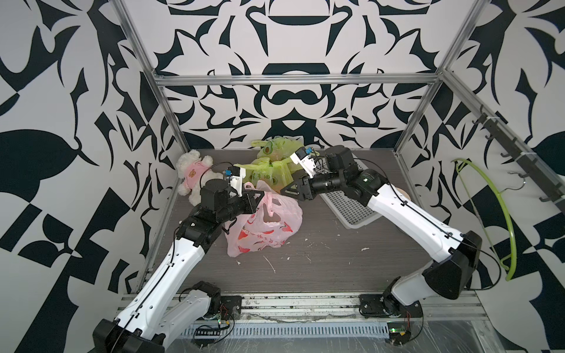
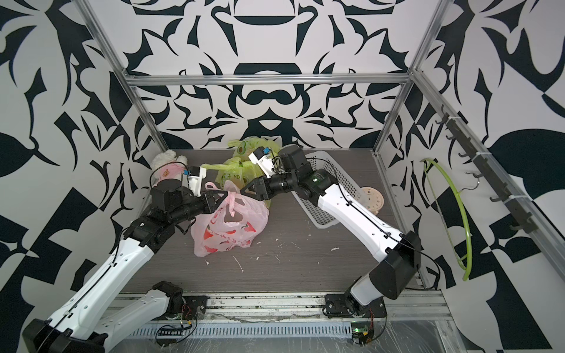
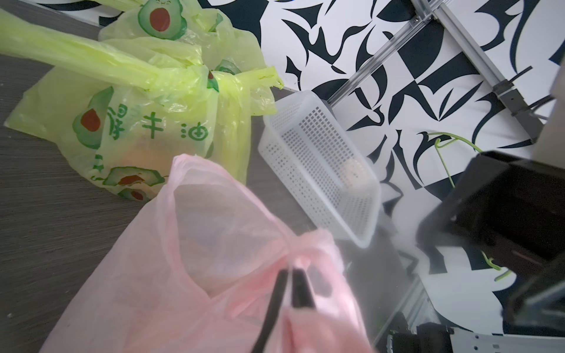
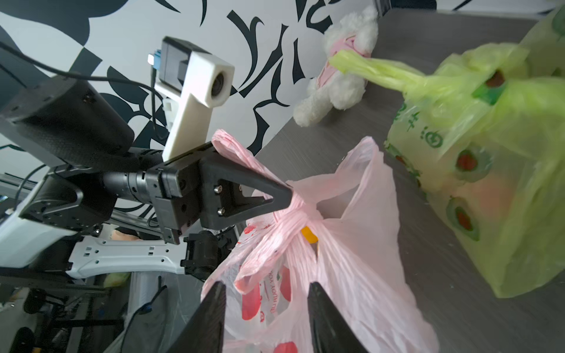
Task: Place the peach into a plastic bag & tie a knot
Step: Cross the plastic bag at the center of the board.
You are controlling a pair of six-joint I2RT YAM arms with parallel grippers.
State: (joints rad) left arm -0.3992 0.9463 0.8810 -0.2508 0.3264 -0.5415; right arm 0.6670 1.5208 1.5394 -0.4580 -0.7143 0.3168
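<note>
A pink plastic bag with red print sits mid-table. Its handles are twisted together into a bunch. My left gripper is shut on that twisted handle, with pink film pinched between its fingers. My right gripper hovers just right of the bag's top, open. Its jaws stand apart, with the bag's body beyond them and nothing gripped. The peach is hidden.
Tied green avocado-print bags lie behind the pink bag. A white perforated basket sits to the right under my right arm, with a small clock beyond it. A plush bear lies back left. A green hanger hangs on the right wall.
</note>
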